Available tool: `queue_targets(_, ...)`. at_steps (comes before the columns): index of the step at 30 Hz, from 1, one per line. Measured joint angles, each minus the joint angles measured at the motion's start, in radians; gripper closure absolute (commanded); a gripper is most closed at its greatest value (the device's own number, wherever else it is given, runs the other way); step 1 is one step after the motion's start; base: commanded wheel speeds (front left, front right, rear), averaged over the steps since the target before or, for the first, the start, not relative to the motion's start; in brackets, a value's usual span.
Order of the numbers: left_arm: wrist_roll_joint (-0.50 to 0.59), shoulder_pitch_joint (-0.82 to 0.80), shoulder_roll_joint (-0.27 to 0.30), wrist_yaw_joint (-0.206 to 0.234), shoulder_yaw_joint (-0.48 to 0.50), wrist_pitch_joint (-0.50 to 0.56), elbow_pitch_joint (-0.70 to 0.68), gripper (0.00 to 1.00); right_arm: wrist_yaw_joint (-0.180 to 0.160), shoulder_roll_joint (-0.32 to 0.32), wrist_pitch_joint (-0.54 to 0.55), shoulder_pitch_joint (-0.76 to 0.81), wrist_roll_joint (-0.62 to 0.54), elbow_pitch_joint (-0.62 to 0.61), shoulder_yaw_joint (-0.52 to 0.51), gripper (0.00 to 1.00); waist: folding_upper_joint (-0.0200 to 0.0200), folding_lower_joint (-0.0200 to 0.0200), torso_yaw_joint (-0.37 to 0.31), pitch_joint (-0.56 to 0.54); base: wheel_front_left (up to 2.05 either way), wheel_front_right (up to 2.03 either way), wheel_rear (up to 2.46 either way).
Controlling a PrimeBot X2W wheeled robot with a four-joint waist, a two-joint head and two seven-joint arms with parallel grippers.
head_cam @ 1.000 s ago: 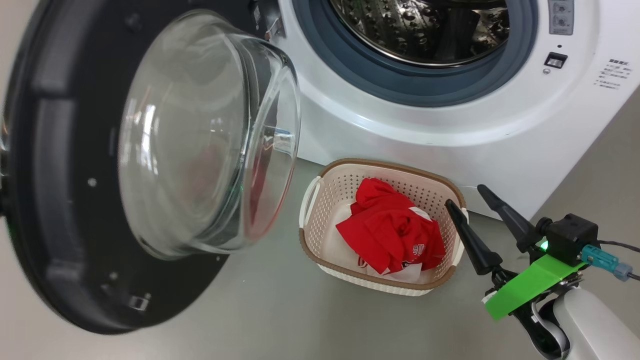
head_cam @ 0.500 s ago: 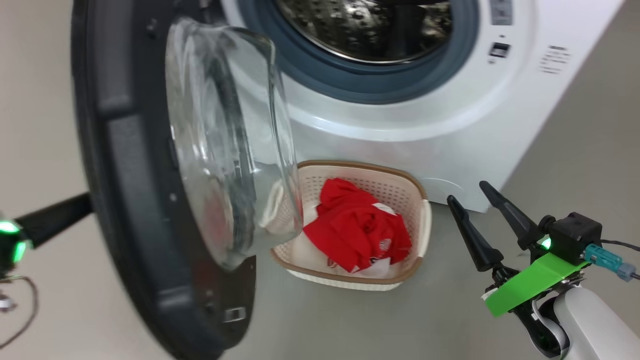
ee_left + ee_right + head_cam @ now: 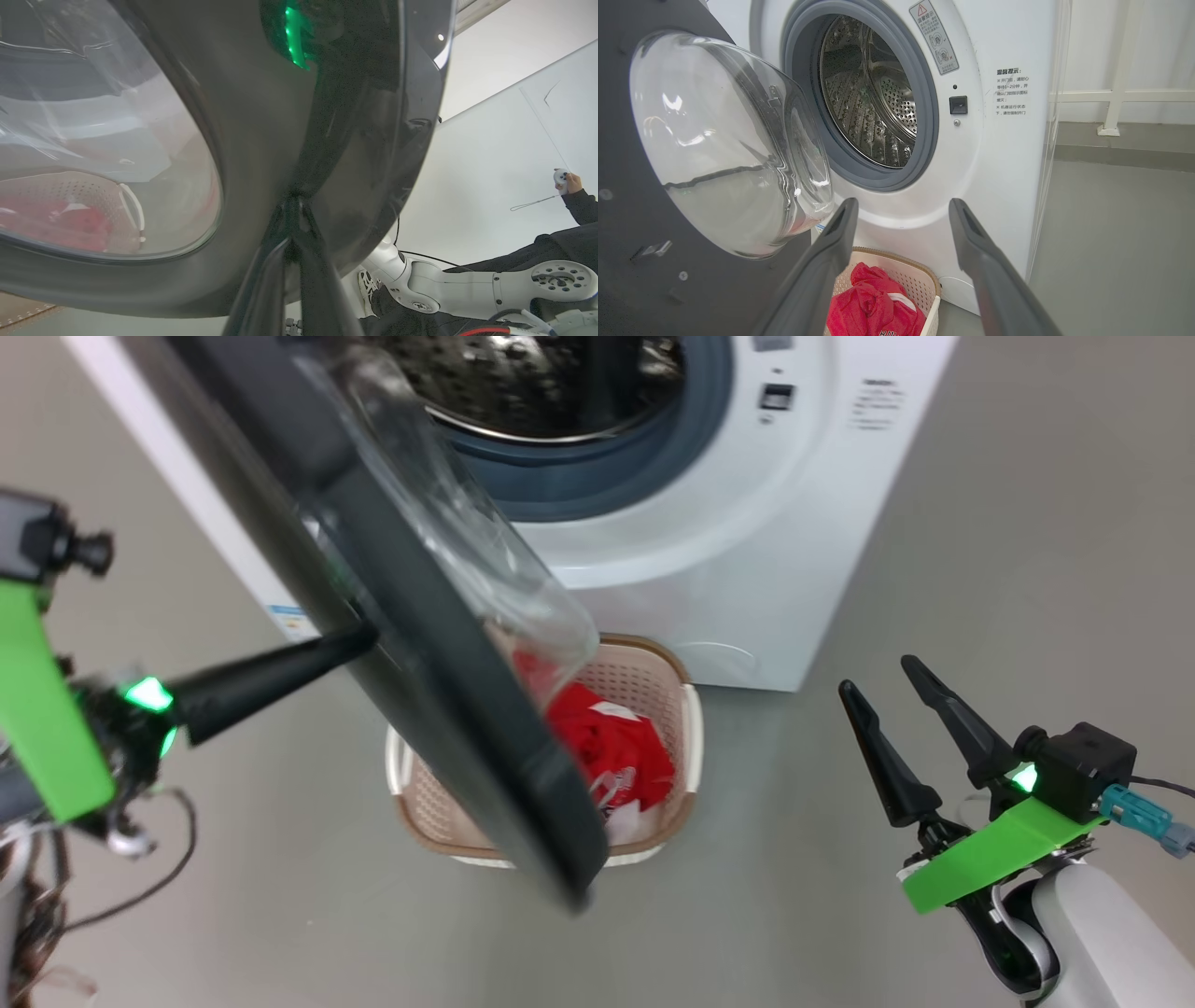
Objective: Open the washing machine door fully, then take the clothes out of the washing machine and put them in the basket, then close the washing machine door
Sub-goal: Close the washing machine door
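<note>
Left gripper [image 3: 355, 639], pinched closed and empty, presses the glossy black round door [image 3: 448, 709] above the cream plastic basket [image 3: 644, 677] holding red fabric clothes [image 3: 611, 751]; right gripper [image 3: 878, 677] gapes empty. It may skid off the slick rim.

The left gripper [image 3: 355, 642] reaches in from the left edge, its two fingers pressed together into one dark point aimed right. The right gripper [image 3: 878, 677] hangs low on the right, fingers spread apart and pointing up, above a pale forearm [image 3: 1102, 933].
</note>
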Motion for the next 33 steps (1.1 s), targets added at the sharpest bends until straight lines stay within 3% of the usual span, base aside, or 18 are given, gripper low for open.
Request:
queue_targets(9,0.045,-0.131,-0.061,0.0,-0.023,-0.046,0.07,1.0,0.0,0.034,0.0,-0.004,-0.028,-0.018,-0.012,0.0,0.0,0.0,-0.097,0.049,0.0,0.0,0.0)
queue_targets(33,0.151,-0.435,-0.064,0.0,-0.019,-0.217,0.388,1.0,0.0,0.098,0.0,-0.053,-0.045,-0.035,-0.019,0.0,0.0,0.0,-0.306,0.178,0.0,0.0,0.0)
